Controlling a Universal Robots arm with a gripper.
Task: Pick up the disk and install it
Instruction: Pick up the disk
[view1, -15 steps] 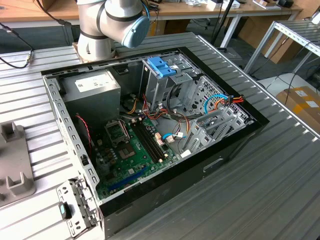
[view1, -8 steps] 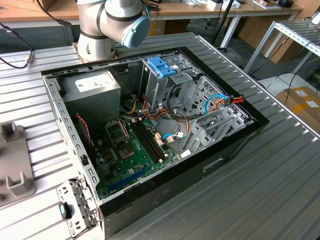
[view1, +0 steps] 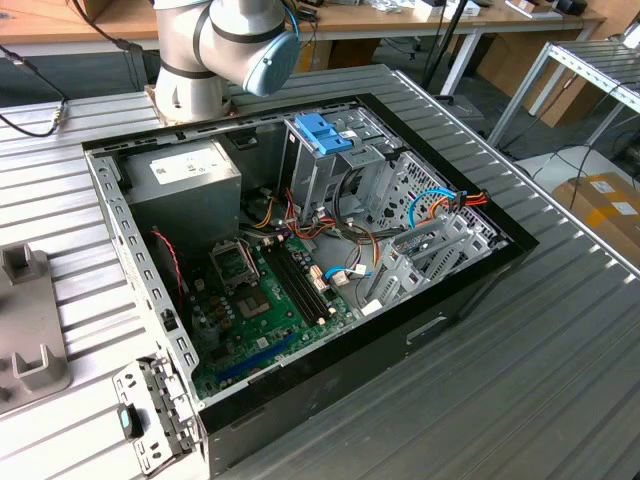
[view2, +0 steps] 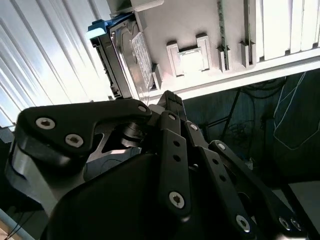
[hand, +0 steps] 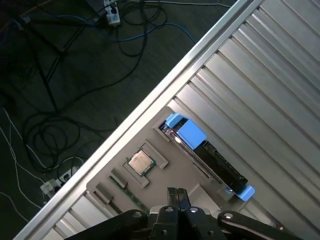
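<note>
Closest to the lens in both wrist views: black jaws, clenched tip to tip, grasping nothing. Just beyond the tips and apart from them: the disk (hand: 210, 152), standing on its long edge in a slot of a grey fixture plate (hand: 175, 167), blue plastic at either end. Beside it on the plate, a processor chip (hand: 140, 162) in its own pocket; under all, the ribbed metal desk (hand: 270, 75). In the exterior view, the open computer case (view1: 400, 345). Looks like the approach stage, pick not yet made. Calls for spreading the jaws, squaring them to the disk's flat faces and keeping clear of the blue ends.
</note>
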